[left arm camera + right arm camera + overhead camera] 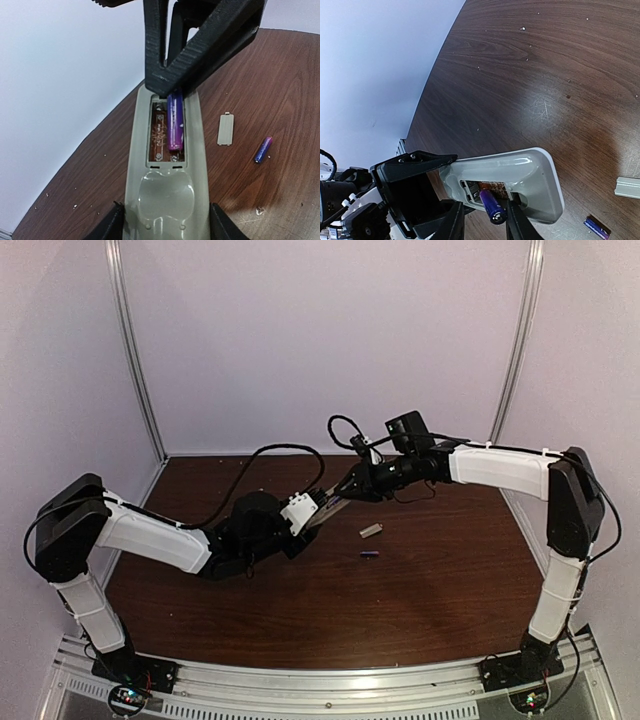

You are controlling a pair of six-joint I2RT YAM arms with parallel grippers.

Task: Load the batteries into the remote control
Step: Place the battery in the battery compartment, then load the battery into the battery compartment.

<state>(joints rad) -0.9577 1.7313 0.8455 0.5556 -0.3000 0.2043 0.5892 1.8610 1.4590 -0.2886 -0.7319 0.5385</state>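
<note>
My left tool (165,227) grips the remote control (530,170), my right tool (485,222) straddles a battery (175,122) in the compartment (159,135), clamping indeterminate, second battery (263,149) at the remote's 3 o'clock

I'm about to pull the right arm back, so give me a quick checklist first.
1. Left gripper clamped on remote: ok.
2. First battery in compartment: ok.
3. First battery fully seated: cannot tell, right gripper covers its far end.
4. Right gripper's jaws clear of it: cannot tell.
5. Slot beside it empty: ok.
6. Second battery and cover lie apart, unobstructed: ok.
</note>
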